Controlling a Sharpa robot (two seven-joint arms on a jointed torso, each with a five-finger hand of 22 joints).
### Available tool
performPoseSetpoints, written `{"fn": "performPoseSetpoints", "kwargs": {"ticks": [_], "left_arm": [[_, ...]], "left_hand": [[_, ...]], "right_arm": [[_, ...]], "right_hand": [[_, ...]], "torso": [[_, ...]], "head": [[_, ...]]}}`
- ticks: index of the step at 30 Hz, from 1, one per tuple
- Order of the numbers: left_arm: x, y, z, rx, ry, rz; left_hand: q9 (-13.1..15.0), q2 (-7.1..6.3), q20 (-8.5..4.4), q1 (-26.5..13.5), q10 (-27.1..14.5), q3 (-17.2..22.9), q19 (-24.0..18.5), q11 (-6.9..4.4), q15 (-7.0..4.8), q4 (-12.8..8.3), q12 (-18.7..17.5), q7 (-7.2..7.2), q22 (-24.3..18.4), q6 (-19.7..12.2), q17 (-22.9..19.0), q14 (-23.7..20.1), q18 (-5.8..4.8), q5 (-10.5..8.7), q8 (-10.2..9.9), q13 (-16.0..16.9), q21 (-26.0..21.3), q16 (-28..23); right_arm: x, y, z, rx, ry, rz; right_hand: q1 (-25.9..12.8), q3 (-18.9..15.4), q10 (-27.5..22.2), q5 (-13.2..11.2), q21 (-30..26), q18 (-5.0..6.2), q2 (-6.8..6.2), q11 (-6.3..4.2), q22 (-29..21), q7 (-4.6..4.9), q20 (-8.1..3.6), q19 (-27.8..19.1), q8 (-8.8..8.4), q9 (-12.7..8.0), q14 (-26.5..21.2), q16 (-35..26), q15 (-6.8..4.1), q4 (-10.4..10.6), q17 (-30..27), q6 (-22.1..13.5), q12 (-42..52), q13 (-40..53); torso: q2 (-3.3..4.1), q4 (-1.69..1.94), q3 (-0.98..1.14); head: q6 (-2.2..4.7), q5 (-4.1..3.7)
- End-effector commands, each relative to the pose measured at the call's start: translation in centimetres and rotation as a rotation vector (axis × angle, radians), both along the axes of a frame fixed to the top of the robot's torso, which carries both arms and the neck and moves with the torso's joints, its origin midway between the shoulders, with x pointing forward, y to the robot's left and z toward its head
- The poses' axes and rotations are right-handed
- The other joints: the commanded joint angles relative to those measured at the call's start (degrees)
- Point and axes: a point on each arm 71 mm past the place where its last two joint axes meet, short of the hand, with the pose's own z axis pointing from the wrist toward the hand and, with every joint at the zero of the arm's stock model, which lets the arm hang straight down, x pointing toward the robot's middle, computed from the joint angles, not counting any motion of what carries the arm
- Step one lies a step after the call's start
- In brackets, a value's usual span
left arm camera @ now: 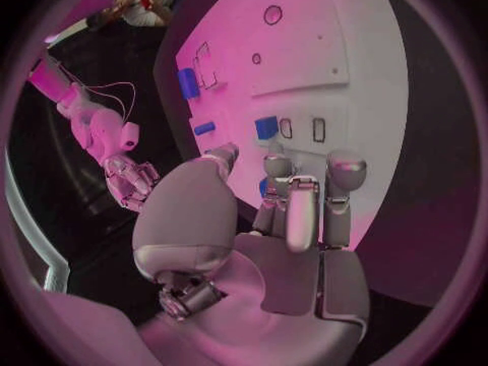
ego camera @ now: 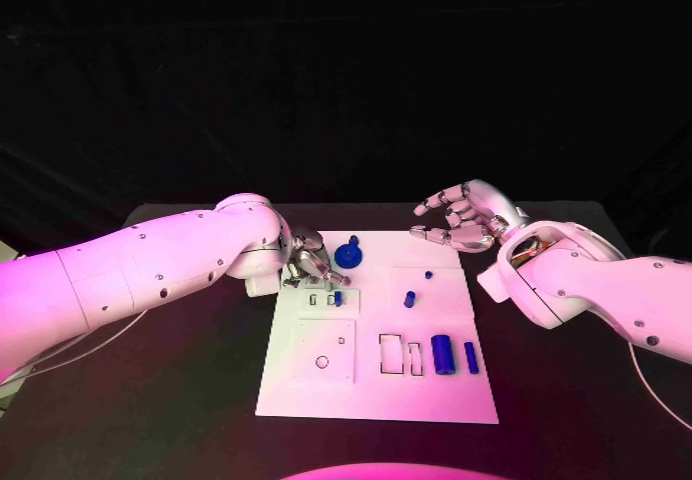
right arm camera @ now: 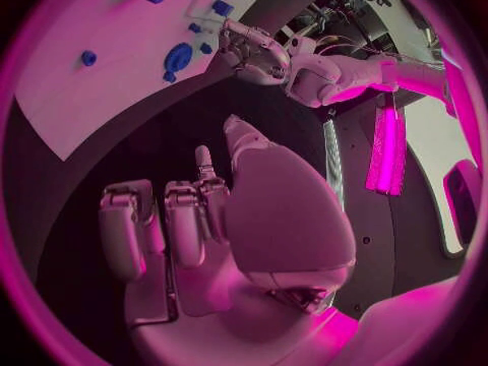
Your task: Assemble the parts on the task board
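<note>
The white task board (ego camera: 378,385) lies mid-table. A round blue part (ego camera: 348,255) stands near its far left corner. My left hand (ego camera: 306,266) hovers just beside that part, fingers pointing down at the board (left arm camera: 336,49), thumb apart, nothing plainly held. A blue part (left arm camera: 267,127) sits in a slot just on the near side of the fingertips (left arm camera: 346,167). Small blue pieces (ego camera: 410,297) lie mid-board, and a blue cylinder (ego camera: 443,354) and a thin bar (ego camera: 470,356) lie near the right edge. My right hand (ego camera: 459,222) is raised off the far right corner, fingers loosely bent, empty.
Black table (ego camera: 173,400) surrounds the board on all sides. Empty outlined recesses (ego camera: 392,353) lie on the near half of the board. My left hand (right arm camera: 249,53) shows beside the round part (right arm camera: 179,57) in the right wrist view.
</note>
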Motion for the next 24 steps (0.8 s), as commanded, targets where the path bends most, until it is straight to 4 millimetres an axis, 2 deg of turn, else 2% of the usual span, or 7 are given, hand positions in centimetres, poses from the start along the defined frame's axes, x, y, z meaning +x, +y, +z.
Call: {"fn": "performPoseSetpoints", "kwargs": {"ticks": [1, 7, 10, 15, 24], "left_arm": [[-0.13, -0.10, -0.15, 0.046, 0.045, -0.039], [-0.05, -0.38, -0.29, 0.055, 0.053, -0.048], [0.00, -0.61, -0.35, 0.057, 0.056, -0.053], [0.03, -0.91, -0.46, 0.059, 0.060, -0.061], [0.17, -1.06, -0.67, 0.070, 0.071, -0.067]], "left_hand": [[0.08, -0.05, 0.02, -0.44, -0.36, -0.32, -0.50, -0.01, 0.49, -0.05, -0.16, 0.22, -0.09, -0.38, 4.84, 2.57, -0.68, -0.27, -0.29, -0.07, -0.41, -0.22], [0.13, 0.20, 0.07, -0.38, -0.43, -0.29, -0.53, 0.02, 0.52, -0.11, -0.19, 0.24, -0.03, -0.40, 4.84, 2.54, -0.68, -0.20, -0.36, -0.07, -0.39, -0.22], [0.14, 0.25, 0.07, -0.36, -0.44, -0.28, -0.56, 0.02, 0.53, -0.12, -0.20, 0.25, -0.06, -0.40, 4.90, 2.56, -0.68, -0.18, -0.37, -0.08, -0.40, -0.20], [0.20, 0.44, 0.10, -0.23, -0.41, -0.23, -0.54, 0.03, 0.55, -0.15, -0.13, 0.24, 0.05, -0.35, 5.05, 2.60, -0.69, -0.11, -0.38, 0.02, -0.34, -0.13], [0.96, 1.42, 0.15, 1.55, 0.08, 0.18, -0.39, -0.23, 0.40, -0.33, 0.51, -0.09, 0.73, 0.63, 5.55, 2.74, -0.75, 0.16, 0.14, 0.76, 0.11, 0.15]], "right_arm": [[0.01, 0.08, -0.01, -0.003, 0.006, 0.011], [0.03, 0.01, 0.00, -0.004, 0.007, 0.011], [0.04, 0.01, 0.00, -0.005, 0.007, 0.012], [0.06, 0.05, -0.02, -0.005, 0.008, 0.013], [0.08, -0.04, -0.05, -0.007, 0.011, 0.009]], "right_hand": [[-0.76, 0.10, 0.38, 0.42, -0.16, 0.04, -0.01, 0.25, 14.19, 0.04, 0.28, 5.09, 0.20, 0.03, 5.47, -0.24, 0.29, 0.18, 13.47, -0.16, -0.32, 9.76], [-0.76, 0.10, 0.38, 0.42, -0.16, 0.04, -0.01, 0.25, 14.19, 0.04, 0.28, 5.09, 0.20, 0.03, 5.47, -0.24, 0.29, 0.18, 13.47, -0.16, -0.32, 9.76], [-0.87, 0.10, 0.37, 0.52, -0.17, 0.04, 0.02, 0.25, 14.18, 0.03, 0.28, 5.09, 0.22, 0.03, 5.49, -0.22, 0.29, 0.18, 13.53, -0.15, -0.33, 9.75], [-0.87, 0.10, 0.37, 0.52, -0.17, 0.04, 0.02, 0.25, 14.18, 0.03, 0.28, 5.09, 0.22, 0.03, 5.49, -0.22, 0.29, 0.18, 13.53, -0.15, -0.33, 9.75], [-0.94, 0.13, 0.37, 0.62, -0.10, 0.03, 0.09, 0.24, 14.22, 0.02, 0.28, 5.12, 0.24, 0.04, 5.50, -0.21, 0.28, 0.16, 13.56, -0.14, -0.34, 9.75]], "torso": [[0.01, 0.05, -0.06], [0.02, 0.13, -0.06], [0.00, 0.08, -0.09], [-0.01, -0.01, -0.01], [-0.06, 0.06, -0.01]], "head": [[-0.14, -0.21], [-0.29, -0.28], [-0.34, -0.33], [-0.42, -0.28], [-0.48, -0.11]]}}
